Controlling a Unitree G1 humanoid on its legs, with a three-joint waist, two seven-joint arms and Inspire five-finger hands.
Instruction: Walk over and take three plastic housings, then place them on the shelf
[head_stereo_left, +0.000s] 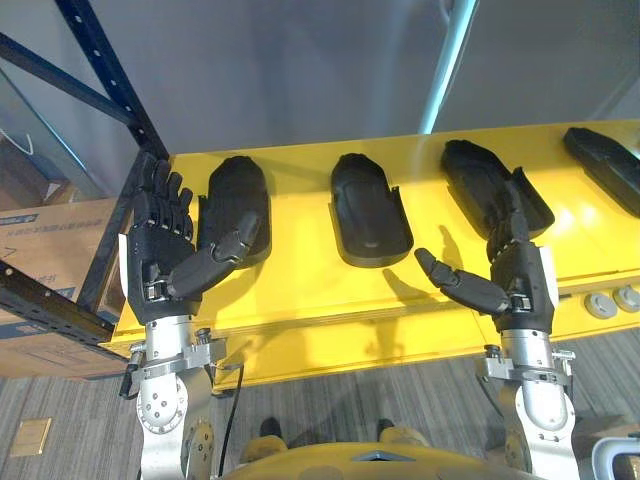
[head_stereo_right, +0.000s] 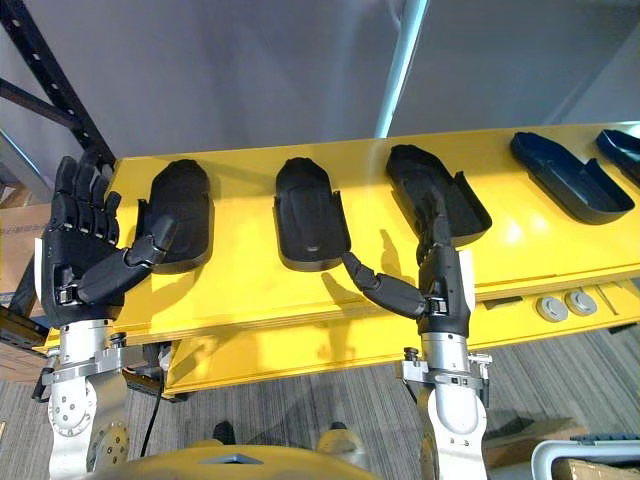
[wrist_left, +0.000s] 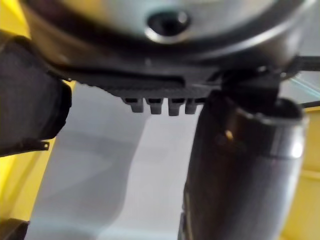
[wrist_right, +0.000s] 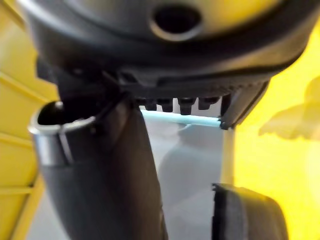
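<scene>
A row of black plastic housings lies across the yellow table (head_stereo_left: 300, 275), each with its long axis running from the near edge to the far edge and a bare yellow strip between neighbours. The left housing (head_stereo_left: 237, 200) looks to lie with its rounded back up. The middle housing (head_stereo_left: 368, 212) and the third housing (head_stereo_left: 478, 178) lie hollow side up with raised rims. A fourth housing (head_stereo_left: 606, 165) sits near the table's right end, well apart from both hands.

The left hand (head_stereo_left: 162, 250) is raised over the table's left corner, palm showing, fingers upright and loosely spread, holding nothing. Its thumb reaches across the near end of the left housing; whether they touch cannot be told. The right hand (head_stereo_left: 518, 275) stands edge-on at the near edge, fingers straight up in front of the third housing's near end and thumb stretched out to the left, also holding nothing. Between the two hands the near edge shows bare yellow in front of the middle housing.

A dark blue rack post (head_stereo_left: 112, 80) slants just beside the left corner, with a cardboard box (head_stereo_left: 50, 250) behind it. Two round grey discs (head_stereo_left: 612, 300) rest on a lower ledge to the right.
</scene>
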